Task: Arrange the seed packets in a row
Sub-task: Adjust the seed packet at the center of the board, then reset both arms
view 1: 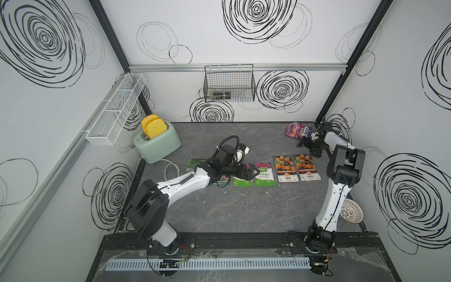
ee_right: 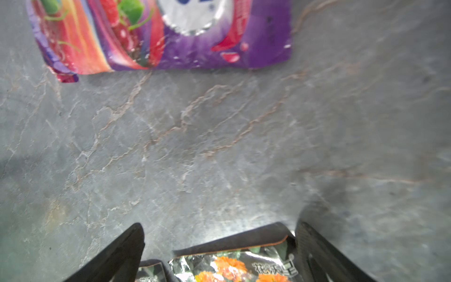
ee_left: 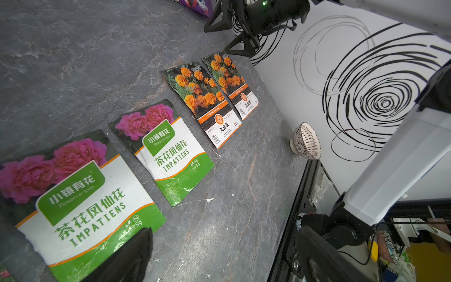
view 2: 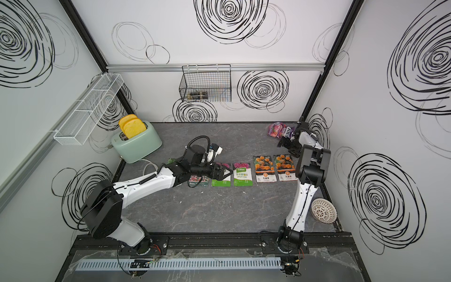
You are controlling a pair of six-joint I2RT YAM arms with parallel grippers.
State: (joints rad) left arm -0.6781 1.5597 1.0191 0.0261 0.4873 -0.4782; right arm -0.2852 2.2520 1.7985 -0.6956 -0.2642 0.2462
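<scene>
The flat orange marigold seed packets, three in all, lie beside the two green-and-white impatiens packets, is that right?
Not quite: only two flat orange marigold seed packets lie beside the two green-and-white impatiens packets, as the left wrist view shows.

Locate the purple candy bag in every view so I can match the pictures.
Both top views: purple candy bag in the table's far right corner.
Left wrist: only its purple corner, cut by the frame edge.
Right wrist: large, ahead of the open right gripper across bare table.
Shared landmark: the orange marigold seed packets, in all four views.
</scene>
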